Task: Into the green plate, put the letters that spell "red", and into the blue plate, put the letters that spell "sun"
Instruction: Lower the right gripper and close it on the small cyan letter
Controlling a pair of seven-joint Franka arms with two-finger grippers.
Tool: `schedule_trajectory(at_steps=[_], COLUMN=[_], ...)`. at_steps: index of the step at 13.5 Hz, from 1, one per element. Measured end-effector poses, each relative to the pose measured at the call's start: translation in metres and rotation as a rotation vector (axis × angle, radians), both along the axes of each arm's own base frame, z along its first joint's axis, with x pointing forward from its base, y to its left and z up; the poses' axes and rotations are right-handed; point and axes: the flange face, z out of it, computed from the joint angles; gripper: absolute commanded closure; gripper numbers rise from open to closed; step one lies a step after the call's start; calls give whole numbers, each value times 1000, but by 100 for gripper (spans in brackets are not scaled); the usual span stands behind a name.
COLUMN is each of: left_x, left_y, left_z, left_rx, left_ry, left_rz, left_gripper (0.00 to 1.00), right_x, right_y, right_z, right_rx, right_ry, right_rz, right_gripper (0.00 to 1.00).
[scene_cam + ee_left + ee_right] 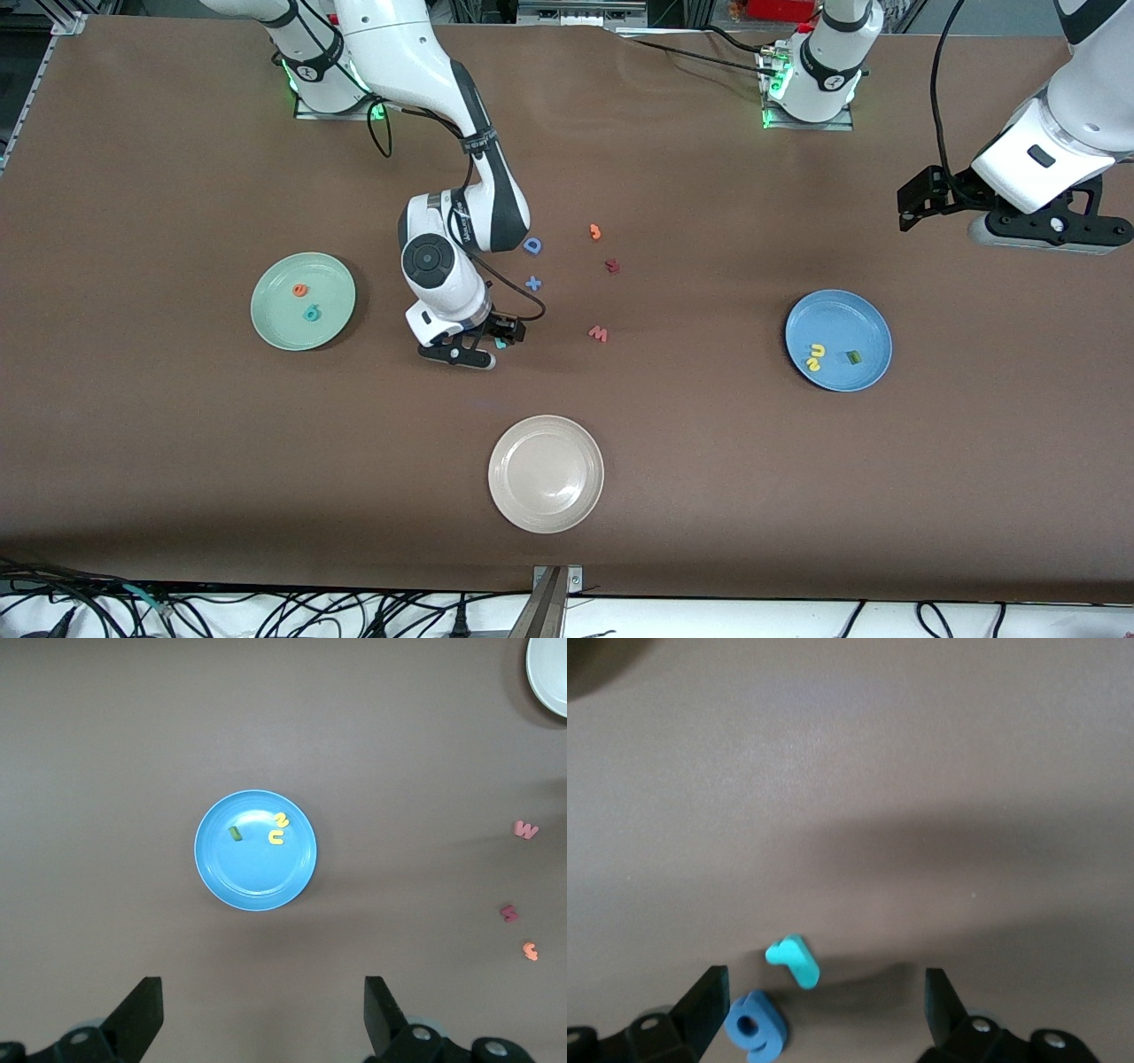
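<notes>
The green plate [329, 280] holds an orange "e" [300, 290] and a teal "d" [311, 313]. The blue plate [838, 315] [252, 877] holds two yellow letters [814, 356] [278, 828] and a green one [854, 358] [236, 833]. My right gripper [458, 356] [826, 1010] hangs open, low over the table between the green plate and the pink "w". A thin teal "r" [500, 343] [794, 961] lies on the table just ahead of its open fingers, untouched. High above the left arm's end of the table, my left gripper [1050, 237] [263, 1019] is open and empty.
A blue 6-like piece [755, 1025] lies against one right finger. A blue "D" [532, 245], blue cross [532, 283], orange piece [595, 232], dark red piece [611, 265] and pink "w" [599, 334] lie mid-table. A cream plate [509, 443] sits nearer the front camera.
</notes>
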Motion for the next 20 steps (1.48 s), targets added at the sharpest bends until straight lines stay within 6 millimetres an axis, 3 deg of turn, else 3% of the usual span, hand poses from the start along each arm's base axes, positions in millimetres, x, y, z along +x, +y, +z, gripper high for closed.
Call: schedule_trajectory(at_steps=[8,10,13,20], left_x=[-1,-1,-1,-1], left_y=[1,1,1,3], left_z=[-1,-1,-1,-1], left_rx=[1,2,2,2], left_ry=[10,11,11,11], left_rz=[2,2,3,5], left_gripper=[0,0,0,0], right_x=[-1,-1,0,1], right_y=[2,3,2,5], right_z=[-10,-10,-9,-7], right_rx=[-11,-11,-10,-6], right_ry=[-8,-8,-10,-16], right_rz=[11,12,11,13], right_gripper=[13,27,31,69])
